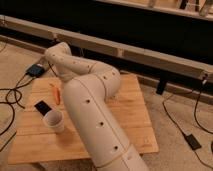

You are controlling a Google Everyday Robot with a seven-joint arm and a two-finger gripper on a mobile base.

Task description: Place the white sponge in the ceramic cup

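The gripper (53,55) hangs at the wooden table's (131,116) far-left edge, beyond the ceramic cup (53,120); whether it is closed cannot be told.

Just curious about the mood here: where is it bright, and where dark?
Camera view: warm light on the wooden table, the pale arm and ceramic cup; the wall behind lies in shadow; the jaws are hidden beyond the arm's far end, near the table's back-left corner.
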